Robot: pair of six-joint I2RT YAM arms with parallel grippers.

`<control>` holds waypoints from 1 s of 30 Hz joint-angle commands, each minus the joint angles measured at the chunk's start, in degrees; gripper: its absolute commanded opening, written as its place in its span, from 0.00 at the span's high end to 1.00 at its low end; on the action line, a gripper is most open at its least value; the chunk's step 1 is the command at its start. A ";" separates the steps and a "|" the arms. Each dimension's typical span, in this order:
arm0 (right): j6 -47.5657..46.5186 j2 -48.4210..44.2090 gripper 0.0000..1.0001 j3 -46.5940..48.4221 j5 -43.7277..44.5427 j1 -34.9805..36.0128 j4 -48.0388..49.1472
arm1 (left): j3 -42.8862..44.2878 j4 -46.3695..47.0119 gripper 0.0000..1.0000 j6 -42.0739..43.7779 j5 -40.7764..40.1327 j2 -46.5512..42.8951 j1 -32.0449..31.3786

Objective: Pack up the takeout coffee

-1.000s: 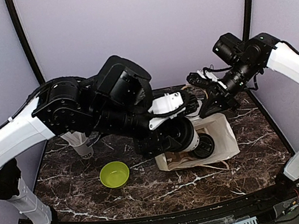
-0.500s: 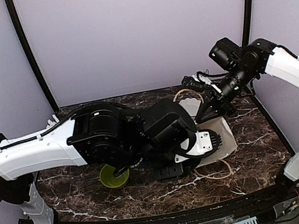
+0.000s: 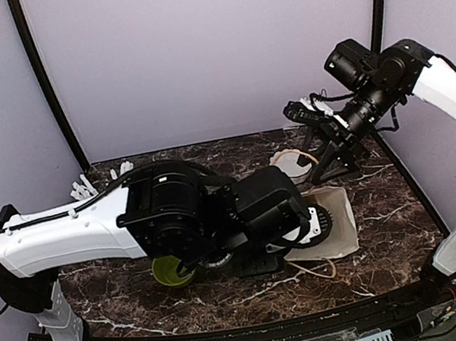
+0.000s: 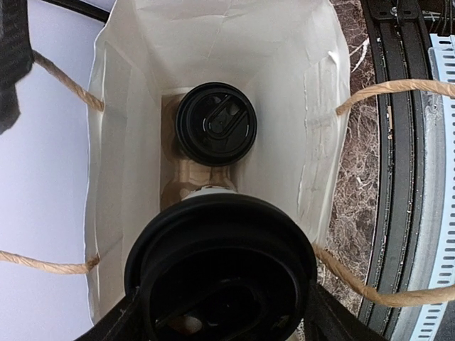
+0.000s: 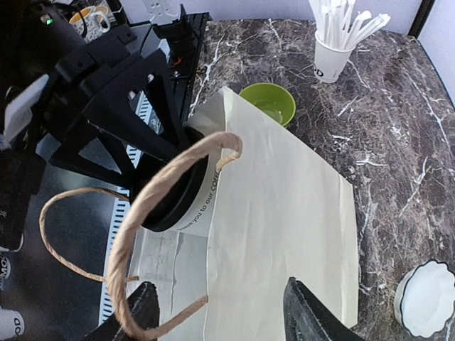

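Note:
A cream paper bag (image 3: pixel 339 224) with twine handles stands upright on the marble table, its mouth facing up. One takeout coffee cup (image 4: pixel 215 124) with a black lid sits deep inside the bag. My left gripper (image 4: pixel 224 316) is shut on a second takeout coffee cup (image 4: pixel 220 266), held at the bag's mouth; its lettered white wall (image 5: pixel 205 207) shows in the right wrist view. My right gripper (image 5: pixel 227 316) hangs open above the bag (image 5: pixel 284 220) with nothing between its fingers. A twine handle loop (image 5: pixel 160 206) stands free in front of it.
A lime-green bowl (image 3: pixel 173 271) sits just left of the bag, half under my left arm. A white cup of straws (image 5: pixel 334 57) stands at the back left. A white fluted dish (image 3: pixel 288 163) lies behind the bag.
My right gripper has opened, let go of the bag's rim and lifted away. The bag has sagged flatter. My left arm holds the cup at the bag's mouth.

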 commanded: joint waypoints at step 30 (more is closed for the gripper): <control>2.11 13.39 0.38 -6.32 -7.25 -19.13 15.48 | -1.41 5.25 0.45 0.11 5.58 -5.49 3.52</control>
